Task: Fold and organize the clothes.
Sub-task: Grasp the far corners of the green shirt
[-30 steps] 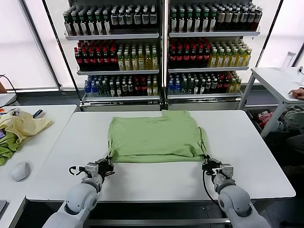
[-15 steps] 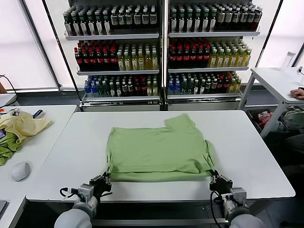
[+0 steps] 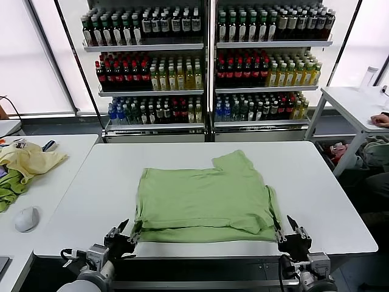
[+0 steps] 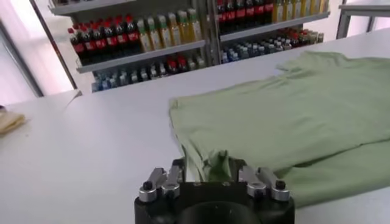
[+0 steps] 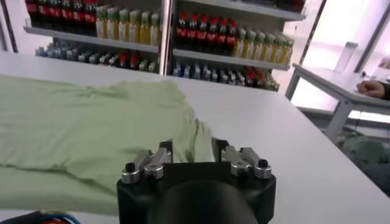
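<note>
The light green T-shirt (image 3: 203, 198) lies flat, plain side up, on the white table (image 3: 79, 182), its near hem close to the front edge. One sleeve sticks out at the far right. My left gripper (image 3: 129, 230) is open at the shirt's near left corner. My right gripper (image 3: 284, 226) is open at the near right corner. In the left wrist view the shirt (image 4: 292, 115) has a bunched bit of hem between the spread jaws of the left gripper (image 4: 209, 167). In the right wrist view the shirt (image 5: 79, 122) reaches in between the spread jaws of the right gripper (image 5: 190, 149).
A pale yellow garment (image 3: 30, 159), a darker green cloth (image 3: 9, 194) and a mouse (image 3: 26, 219) lie on the side table at left. Bottle shelves (image 3: 206, 61) stand behind. Another white table (image 3: 358, 100) stands at the right.
Both grippers moved back toward the table's front edge, dragging the shirt nearer. Their fingers, shut on the hem corners before, now stand spread.
</note>
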Robot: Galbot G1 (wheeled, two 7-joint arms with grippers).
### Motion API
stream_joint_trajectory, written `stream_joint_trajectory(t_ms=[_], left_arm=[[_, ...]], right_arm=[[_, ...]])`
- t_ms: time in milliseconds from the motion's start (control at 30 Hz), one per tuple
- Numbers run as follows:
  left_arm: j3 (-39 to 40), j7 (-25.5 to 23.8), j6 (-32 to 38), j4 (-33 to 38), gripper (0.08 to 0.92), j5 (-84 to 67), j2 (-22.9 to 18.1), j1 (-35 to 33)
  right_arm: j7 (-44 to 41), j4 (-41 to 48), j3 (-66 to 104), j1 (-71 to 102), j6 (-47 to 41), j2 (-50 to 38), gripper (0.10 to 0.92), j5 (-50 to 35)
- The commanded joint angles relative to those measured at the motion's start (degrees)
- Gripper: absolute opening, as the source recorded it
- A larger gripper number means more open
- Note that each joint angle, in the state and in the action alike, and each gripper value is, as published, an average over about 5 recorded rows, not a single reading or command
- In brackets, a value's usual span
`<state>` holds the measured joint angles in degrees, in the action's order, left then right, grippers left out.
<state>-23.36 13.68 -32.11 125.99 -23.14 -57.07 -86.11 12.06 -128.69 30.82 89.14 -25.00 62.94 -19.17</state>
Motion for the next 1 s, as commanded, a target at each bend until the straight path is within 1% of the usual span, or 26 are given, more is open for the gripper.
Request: stream_joint_trajectory(t_ms=[33,133,233,300,433,600,767,933,1000], left_arm=[[2.42,0.49,1.05,-8.14,0.619,-3.82,2.74,12.77],[5.17,0.87,1.05,-14.40,0.705,-6.01,2.52,19.91],[8.47,1.37,1.11,-20.37,0.782,-7.64,1.97,26.85],[10.82,1.59,1.30,-24.39,0.810,-7.95,1.34,31.50],[15.04,1.95,1.72,-32.63,0.822,-7.96,-0.34,39.43],[18.30,2.34,2.16,-42.00,0.823,-7.71,-3.62,46.71],[19.92,2.88,2.65,-49.75,0.823,-7.17,-6.65,51.28],[20.59,2.89,3.10,-54.63,0.823,-6.93,-8.53,53.71],[20.59,2.88,3.33,-56.02,0.823,-6.66,-9.23,54.14]], right_arm=[[0.46,6.55,-3.04,-16.11,-0.91,-2.98,0.706,-5.43],[0.99,13.99,-7.92,-25.89,-1.96,-3.90,0.782,-8.89],[1.21,22.70,-12.42,-35.27,-2.18,-3.62,0.817,-10.09],[1.23,28.14,-14.92,-40.51,-2.22,-2.89,0.821,-10.38],[1.08,36.64,-18.48,-47.38,-2.18,-0.85,0.823,-10.63],[0.56,45.68,-21.78,-54.33,-2.03,1.89,0.823,-10.68],[0.02,54.28,-24.71,-61.59,-1.79,4.74,0.823,-10.35],[-0.43,63.60,-26.26,-66.42,-1.43,7.52,0.823,-9.79],[-0.54,66.08,-26.52,-67.20,-1.26,8.38,0.823,-9.54]])
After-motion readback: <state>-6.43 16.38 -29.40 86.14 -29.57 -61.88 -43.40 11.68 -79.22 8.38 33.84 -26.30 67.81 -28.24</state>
